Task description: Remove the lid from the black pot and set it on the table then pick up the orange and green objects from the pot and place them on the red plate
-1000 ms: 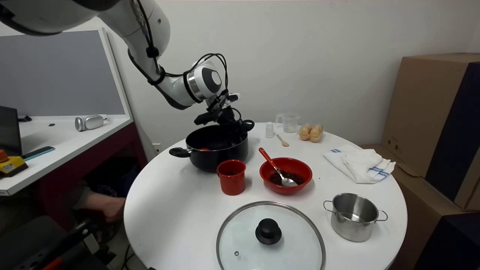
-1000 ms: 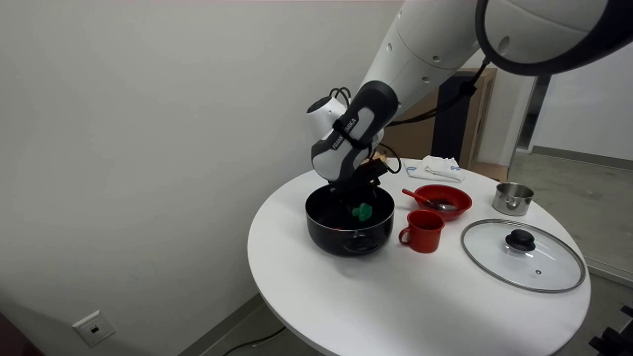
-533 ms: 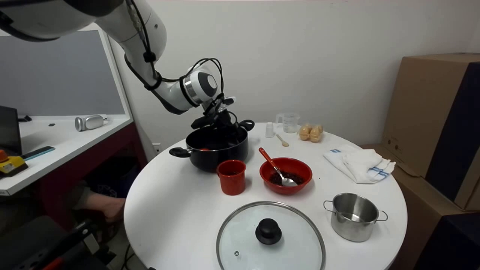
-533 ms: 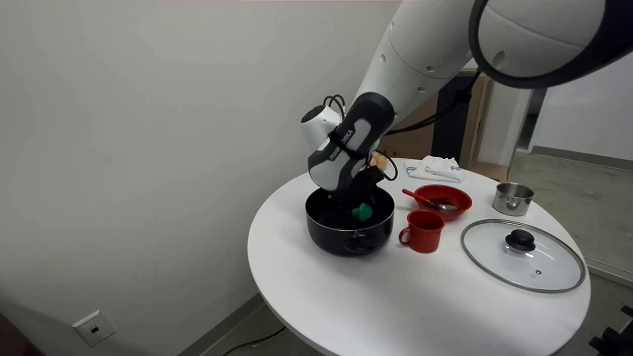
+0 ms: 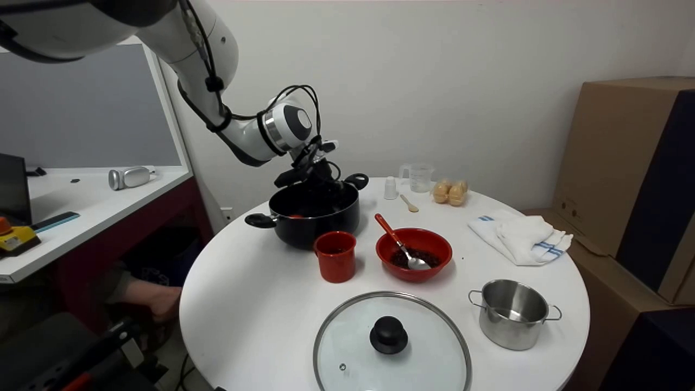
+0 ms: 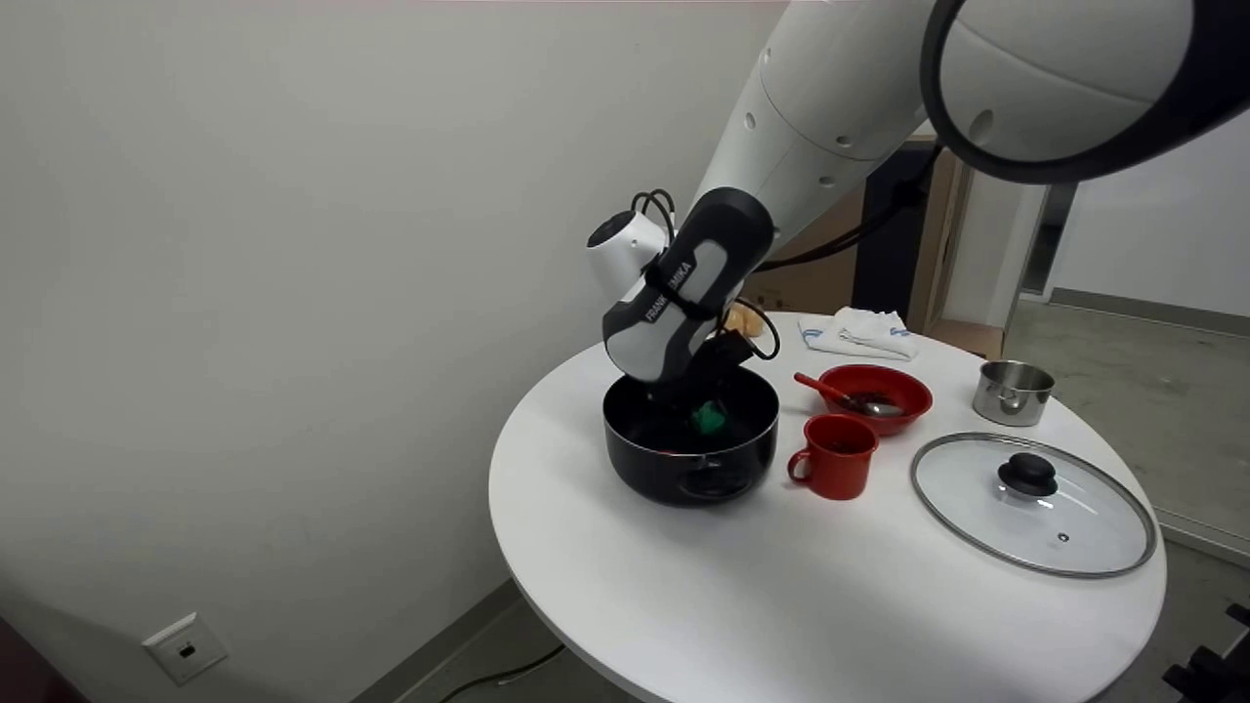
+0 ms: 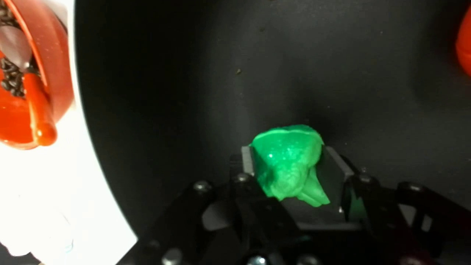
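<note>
At the lower centre of the wrist view, we see the fingers (image 7: 247,161) grasping the green piece (image 7: 289,162) from both sides, inside the pot (image 7: 121,92). Whether its underside touches the pot's base we cannot tell. We would prove the hold with a slight lift, then rise straight until the piece clears the pot's rim before travelling sideways. The orange piece (image 7: 464,48), cut off at upper right, is left for a second trip. At upper left sits the dish (image 7: 60,70); we should release low there, beside the spoon (image 7: 38,110) rather than onto its handle. Farther off, in an exterior view, the lid (image 6: 1035,522) lies at lower right on the worktop (image 6: 830,596), that step done.
</note>
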Tool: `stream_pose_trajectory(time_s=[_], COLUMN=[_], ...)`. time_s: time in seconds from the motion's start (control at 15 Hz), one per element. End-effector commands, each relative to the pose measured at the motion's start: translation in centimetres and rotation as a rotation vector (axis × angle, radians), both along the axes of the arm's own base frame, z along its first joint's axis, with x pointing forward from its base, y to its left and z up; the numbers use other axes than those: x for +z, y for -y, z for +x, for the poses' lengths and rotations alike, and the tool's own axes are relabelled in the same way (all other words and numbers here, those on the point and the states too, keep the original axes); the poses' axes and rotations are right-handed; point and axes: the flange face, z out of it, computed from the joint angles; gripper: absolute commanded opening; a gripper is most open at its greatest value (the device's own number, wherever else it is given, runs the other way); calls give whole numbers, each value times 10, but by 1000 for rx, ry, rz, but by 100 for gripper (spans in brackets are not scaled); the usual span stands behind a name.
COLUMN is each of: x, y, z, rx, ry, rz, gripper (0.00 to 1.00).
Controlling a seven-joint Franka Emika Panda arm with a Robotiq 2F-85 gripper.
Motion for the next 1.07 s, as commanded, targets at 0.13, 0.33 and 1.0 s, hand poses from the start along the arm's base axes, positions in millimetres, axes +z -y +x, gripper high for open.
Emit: stream_pose_trajectory(time_s=[0.13,0.33,1.0], x=[23,61,165], y=[-9,-13,43], z=[4,10,5], rx=[-10,-20,-163], ry=[25,49,149], rz=[17,66,160], gripper=[20,20,20])
